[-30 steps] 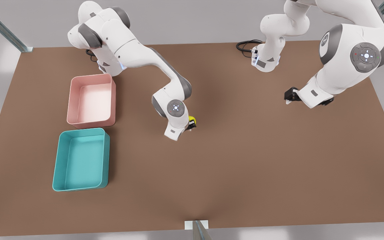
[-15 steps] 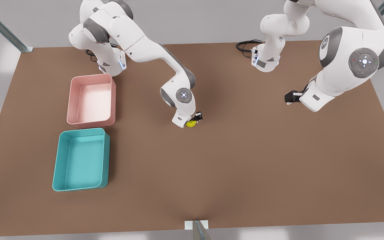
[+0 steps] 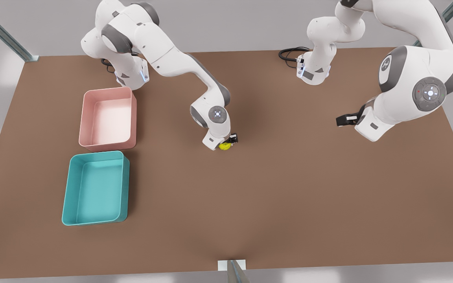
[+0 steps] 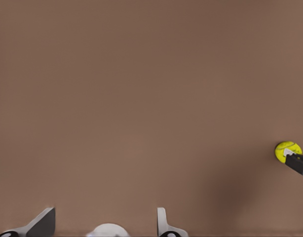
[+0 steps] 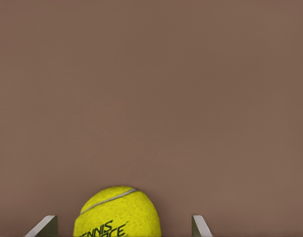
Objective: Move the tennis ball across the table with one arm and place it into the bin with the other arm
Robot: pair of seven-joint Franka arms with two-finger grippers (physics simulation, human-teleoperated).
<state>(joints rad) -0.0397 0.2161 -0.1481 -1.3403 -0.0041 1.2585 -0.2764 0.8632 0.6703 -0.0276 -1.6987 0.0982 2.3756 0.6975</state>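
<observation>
Right gripper astride the tennis ball at mid-table

We see the right gripper [image 3: 228, 142] low over the table [image 3: 289, 188], its fingers [image 5: 47, 226] spread on both sides of the tennis ball [image 3: 224, 146], not clamping it. The left gripper [image 3: 342, 120] waits near the opposite end, fingers [image 4: 43, 223] parted and empty. The bin [image 3: 94, 188] sits well apart from the ball, beside a pink tray [image 3: 108, 118].

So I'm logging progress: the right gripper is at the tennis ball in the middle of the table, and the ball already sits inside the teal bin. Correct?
Not quite. The tennis ball is not in the teal bin; it sits on the table between the open fingers of the right gripper, as the front view shows. The right wrist view shows it there too. The left gripper waits apart, open.
</observation>
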